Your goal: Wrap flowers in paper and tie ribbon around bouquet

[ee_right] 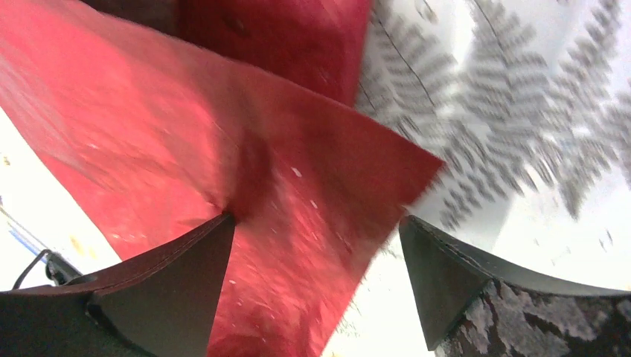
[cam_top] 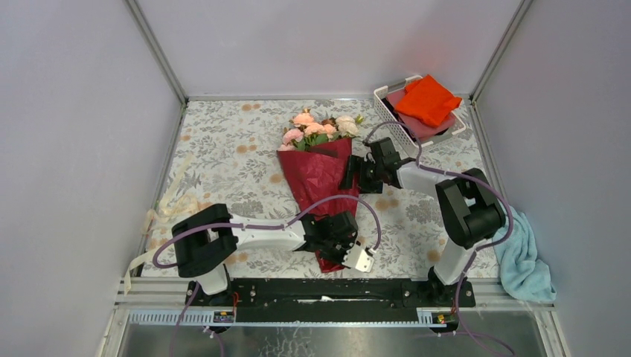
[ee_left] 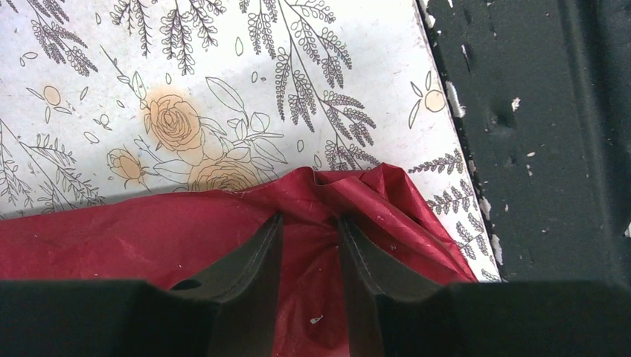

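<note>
Seen from above, the wrapping looks done. The flowers [cam_top: 320, 126] sit inside a cone of dark red paper [cam_top: 318, 167]. The bouquet [cam_top: 312, 192] lies lengthwise in the middle of the floral-print worktop [cam_top: 223, 149], blooms at the far end and narrow tip at the near end. The tying, as I judge it, is not begun. The cream ribbon [cam_top: 165, 204] lies in loose loops along the worktop's left edge, well apart from the bouquet and both hands.

The left hand [cam_top: 332, 236] is at the cone's near tip. Its wrist view shows what the overhead view hides: the left hand [ee_left: 309, 219] is partly closed, with the paper [ee_left: 149, 238] bunched and pinched between its fingers.

The right hand [cam_top: 351, 172] is just beside the cone's right edge, about halfway along. Its own blurred view shows the right hand [ee_right: 316, 219] spread wide, with a loose flap of paper [ee_right: 223, 134] lying between the fingers and not gripped.

Only the overhead view shows the flowers and the ribbon.
</note>
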Tool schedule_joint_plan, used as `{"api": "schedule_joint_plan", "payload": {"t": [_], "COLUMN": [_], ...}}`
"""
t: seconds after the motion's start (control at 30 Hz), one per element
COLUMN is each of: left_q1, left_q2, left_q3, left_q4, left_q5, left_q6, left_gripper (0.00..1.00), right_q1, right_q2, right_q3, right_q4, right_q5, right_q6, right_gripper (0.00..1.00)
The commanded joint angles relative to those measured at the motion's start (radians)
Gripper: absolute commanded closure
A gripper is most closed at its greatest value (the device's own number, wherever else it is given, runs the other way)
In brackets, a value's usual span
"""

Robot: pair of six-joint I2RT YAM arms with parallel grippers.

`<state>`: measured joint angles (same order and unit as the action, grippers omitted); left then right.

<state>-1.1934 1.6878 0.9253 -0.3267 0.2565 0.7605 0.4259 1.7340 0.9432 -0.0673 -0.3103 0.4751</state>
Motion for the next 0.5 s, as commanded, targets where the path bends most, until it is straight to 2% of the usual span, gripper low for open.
{"api": "schedule_joint_plan", "payload": {"t": [0.0,0.17,0.23,0.27,0.37,0.47], "left_q1": [-0.016,-0.015,-0.015,-0.015,-0.015,-0.01], "left_q2": [0.07,0.06,0.055,0.053,0.049,0.021], "left_q3": [-0.065,-0.096,-0.113,-0.119,-0.124,-0.11], "left_q4": [-0.037,-0.034,-0.026,-0.023,-0.023,-0.041], "left_q5": [0.005,-0.012,-0.026,-0.032,-0.054,-0.051], "left_q6": [0.021,0.049,0.061,0.065,0.067,0.057], "left_gripper": [0.59,0.59,0.59,0.59,0.59,0.58], "right_q1": [-0.001,-0.001,-0.001,-0.001,-0.005,-0.011], "right_q2": [0.14,0.209,0.215,0.219,0.219,0.215], "right_q3": [0.053,0.058,0.05,0.048,0.019,-0.01], "right_q4": [0.011,0.128,0.183,0.2,0.261,0.328], "right_q5": [-0.07,-0.176,-0.214,-0.225,-0.23,-0.249], "right_q6": [-0.053,0.014,0.049,0.06,0.094,0.14], "right_gripper": [0.09,0.13,0.22,0.31,0.7,0.99]}}
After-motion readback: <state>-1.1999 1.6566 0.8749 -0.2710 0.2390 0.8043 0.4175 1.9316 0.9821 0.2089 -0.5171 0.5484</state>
